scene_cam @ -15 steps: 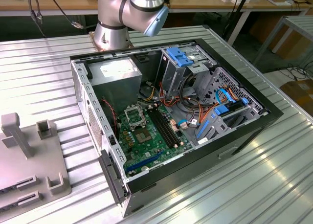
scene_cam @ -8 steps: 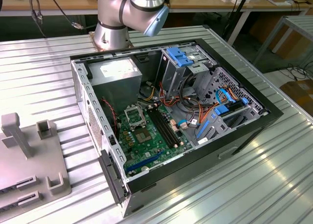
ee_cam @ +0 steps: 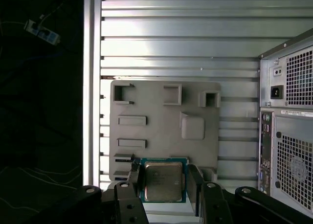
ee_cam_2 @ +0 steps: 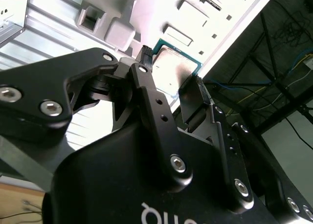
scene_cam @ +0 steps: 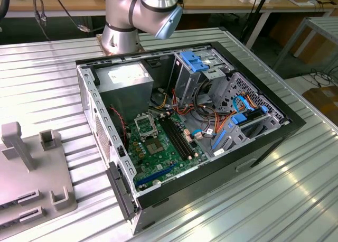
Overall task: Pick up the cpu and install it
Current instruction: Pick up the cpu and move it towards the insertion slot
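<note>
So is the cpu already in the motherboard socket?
No, in the first wrist view the cpu sits between the fingers of the hand, over the grey tray.

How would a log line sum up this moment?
gripper: jaws shut on cpu | cpu: held over grey tray | computer case: open, beside tray

Not much to read here. The cpu (ee_cam: 163, 181) carries faint grey print on its metal lid in the first wrist view, too fine to make out. White lettering sits on the black body of the claw (ee_cam_2: 171, 73), cut off at the edge. The power supply (scene_cam: 124, 79) wears a pale sticker, unreadable, as is the strip label on the rear of the computer case (ee_cam: 293, 150).
</note>
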`<state>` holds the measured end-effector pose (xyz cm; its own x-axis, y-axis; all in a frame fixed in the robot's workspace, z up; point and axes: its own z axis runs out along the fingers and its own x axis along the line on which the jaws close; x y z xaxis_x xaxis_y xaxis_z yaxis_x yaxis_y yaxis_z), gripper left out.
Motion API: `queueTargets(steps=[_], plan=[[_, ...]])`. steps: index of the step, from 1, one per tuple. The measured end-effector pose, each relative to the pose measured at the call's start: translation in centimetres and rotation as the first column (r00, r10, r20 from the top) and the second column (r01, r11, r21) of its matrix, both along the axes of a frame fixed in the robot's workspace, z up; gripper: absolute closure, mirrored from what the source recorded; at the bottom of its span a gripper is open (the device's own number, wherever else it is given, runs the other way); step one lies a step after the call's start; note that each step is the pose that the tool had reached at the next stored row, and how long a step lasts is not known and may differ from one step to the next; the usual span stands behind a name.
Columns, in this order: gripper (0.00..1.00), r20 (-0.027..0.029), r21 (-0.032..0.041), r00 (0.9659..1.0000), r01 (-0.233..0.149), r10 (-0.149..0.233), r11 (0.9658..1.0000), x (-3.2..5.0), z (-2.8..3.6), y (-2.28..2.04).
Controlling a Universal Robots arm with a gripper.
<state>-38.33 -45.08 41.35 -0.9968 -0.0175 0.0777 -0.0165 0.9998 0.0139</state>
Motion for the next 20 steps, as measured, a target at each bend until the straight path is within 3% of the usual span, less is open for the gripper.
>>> queueTargets(steps=[20], plan=[[0.53,0.0000,-0.0001,1.0000,0.000,0.000,1.0000,1.46,0.00,0.00]])
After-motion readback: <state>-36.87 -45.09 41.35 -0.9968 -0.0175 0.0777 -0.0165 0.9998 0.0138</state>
